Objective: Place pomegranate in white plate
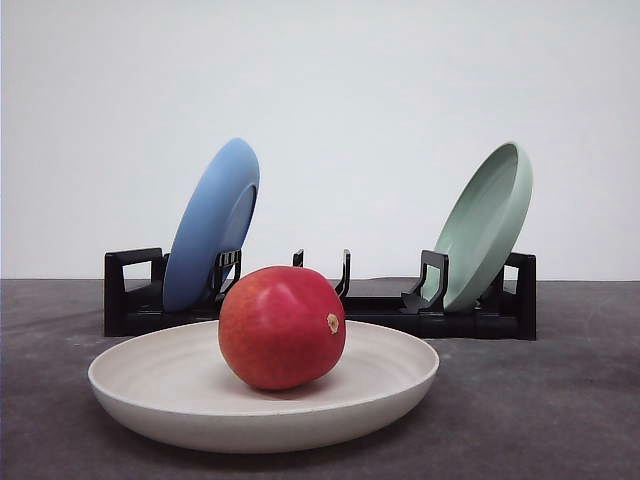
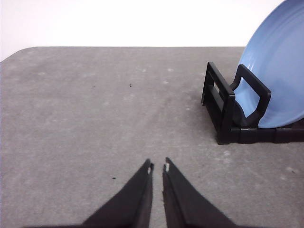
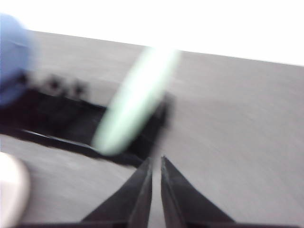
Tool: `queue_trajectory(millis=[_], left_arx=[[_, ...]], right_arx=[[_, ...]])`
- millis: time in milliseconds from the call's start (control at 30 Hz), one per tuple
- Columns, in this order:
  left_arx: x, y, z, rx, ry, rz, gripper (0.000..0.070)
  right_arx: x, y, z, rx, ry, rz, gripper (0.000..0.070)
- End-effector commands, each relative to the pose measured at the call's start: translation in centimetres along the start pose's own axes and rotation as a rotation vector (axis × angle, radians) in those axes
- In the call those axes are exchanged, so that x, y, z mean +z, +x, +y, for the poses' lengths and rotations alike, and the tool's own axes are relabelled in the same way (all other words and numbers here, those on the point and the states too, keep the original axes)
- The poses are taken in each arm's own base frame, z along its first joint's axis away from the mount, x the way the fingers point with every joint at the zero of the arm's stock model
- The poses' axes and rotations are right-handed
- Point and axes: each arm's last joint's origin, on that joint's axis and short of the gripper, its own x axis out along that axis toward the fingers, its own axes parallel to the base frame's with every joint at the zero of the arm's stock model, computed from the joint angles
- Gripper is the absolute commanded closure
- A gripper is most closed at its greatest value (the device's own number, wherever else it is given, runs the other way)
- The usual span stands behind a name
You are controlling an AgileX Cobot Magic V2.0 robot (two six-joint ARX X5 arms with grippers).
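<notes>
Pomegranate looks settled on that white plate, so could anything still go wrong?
Possibly. The pomegranate is round and lies loose in the shallow white plate, so a bump might roll it. The right wrist view is blurred, suggesting that arm is moving near the tilted pale green plate in the black rack; a knock could tip it.

two black gripper point(image 2: 157, 166) pairs point(image 3: 156, 159), slim tapered wedge fingers, small pale marks at left tips

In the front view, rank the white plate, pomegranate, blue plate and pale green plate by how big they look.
1. white plate, widest, though nearest the camera
2. blue plate and pale green plate, alike; both stand tilted in the rack
3. pomegranate
</notes>
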Motion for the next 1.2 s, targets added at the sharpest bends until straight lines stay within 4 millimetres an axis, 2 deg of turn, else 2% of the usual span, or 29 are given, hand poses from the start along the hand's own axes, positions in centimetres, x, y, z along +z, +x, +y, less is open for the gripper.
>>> queue_trajectory(millis=[0, 167, 400, 667, 1167], left_arx=[[-0.4, 0.1, 0.0, 0.000, 0.014, 0.011, 0.0679], [-0.4, 0.1, 0.0, 0.000, 0.014, 0.011, 0.0679], [-0.4, 0.1, 0.0, 0.000, 0.014, 0.011, 0.0679], [-0.4, 0.1, 0.0, 0.000, 0.014, 0.011, 0.0679], [-0.4, 0.1, 0.0, 0.000, 0.014, 0.011, 0.0679]], right_arx=[[-1.2, -0.4, -0.2, -0.033, -0.011, -0.025, 0.0672], [-4.5, -0.6, -0.8, -0.105, -0.007, -0.136, 0.0672], [-7.0, -0.5, -1.2, -0.153, -0.015, -0.248, 0.0671], [-7.2, -0.8, -1.5, -0.247, -0.004, -0.268, 0.0672], [-7.2, -0.8, -1.5, -0.237, -0.005, -0.274, 0.0672]])
